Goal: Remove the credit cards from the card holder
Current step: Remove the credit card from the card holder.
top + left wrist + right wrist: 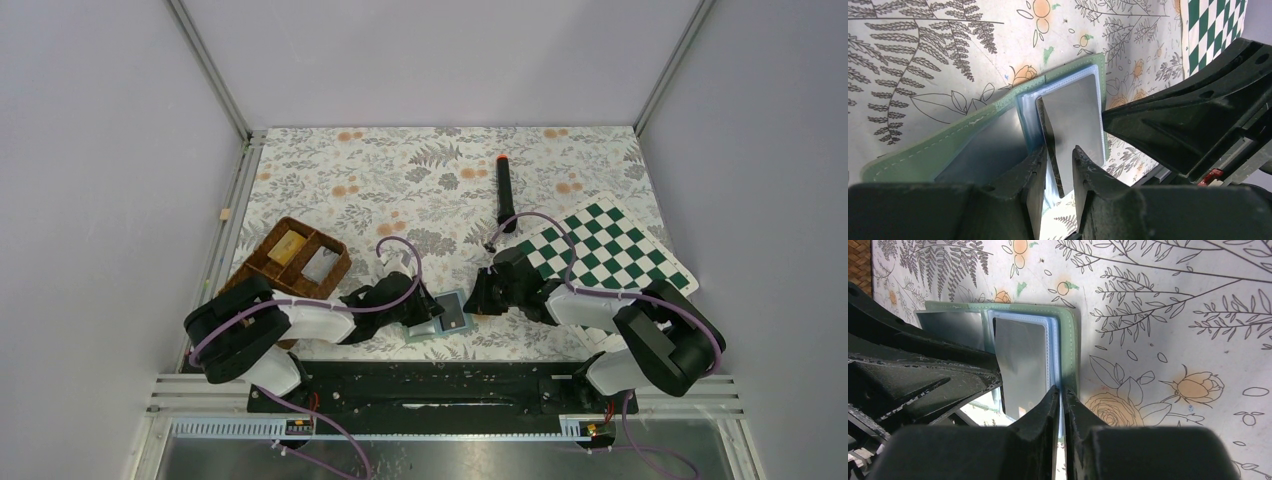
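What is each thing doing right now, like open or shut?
card holder: open.
credit card: sticking partway out of the card holder.
left gripper: slightly open at the credit card.
right gripper: shut on the card holder's edge.
wicker tray: holds a tan block and a grey card.
black marker: lying down.
chessboard: laid out, no pieces.

Matt holder point(1071, 340) w/ stitching, glossy smooth card point(1023, 360)

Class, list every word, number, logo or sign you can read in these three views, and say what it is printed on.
No text can be read in any view.
The credit card in the card holder: blank grey face.
The chessboard: no letters or numbers show.
The small circuit boards: any marking is too small to read.
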Controlling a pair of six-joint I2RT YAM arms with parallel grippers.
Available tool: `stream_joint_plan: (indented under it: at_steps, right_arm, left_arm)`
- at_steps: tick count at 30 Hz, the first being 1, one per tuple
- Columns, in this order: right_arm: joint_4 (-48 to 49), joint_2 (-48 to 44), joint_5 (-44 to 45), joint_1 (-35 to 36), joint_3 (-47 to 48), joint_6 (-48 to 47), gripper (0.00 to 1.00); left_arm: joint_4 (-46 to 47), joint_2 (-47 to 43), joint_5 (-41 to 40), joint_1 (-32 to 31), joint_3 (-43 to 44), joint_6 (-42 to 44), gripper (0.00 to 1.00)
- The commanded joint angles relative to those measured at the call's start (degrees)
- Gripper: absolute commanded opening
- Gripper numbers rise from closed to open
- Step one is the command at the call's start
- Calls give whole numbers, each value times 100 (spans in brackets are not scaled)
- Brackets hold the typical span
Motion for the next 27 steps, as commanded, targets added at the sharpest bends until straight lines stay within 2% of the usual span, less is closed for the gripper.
stream_joint_plan:
  at_steps: [1,6,11,20,27]
  right_arm:
    - [-143,260,-101,41,-223,26,11]
    - [-56,281,-166,47,-278,82,9]
    - [-2,298,-199,48,-338,122,7]
    - [17,166,-198,48,-397,181,5]
    - [117,144,-215,45,-473,234,4]
  left_arm:
    - [-546,62,-403,-88,0,-159,27]
    - [-391,122,-315,-182,51,-191,29]
    - [-1955,-38,-903,-385,567,-197,31]
    - [-2248,53,-1082,-501,656,-352,32]
    - [-2792,-146,-1575,-717,924,-270,33]
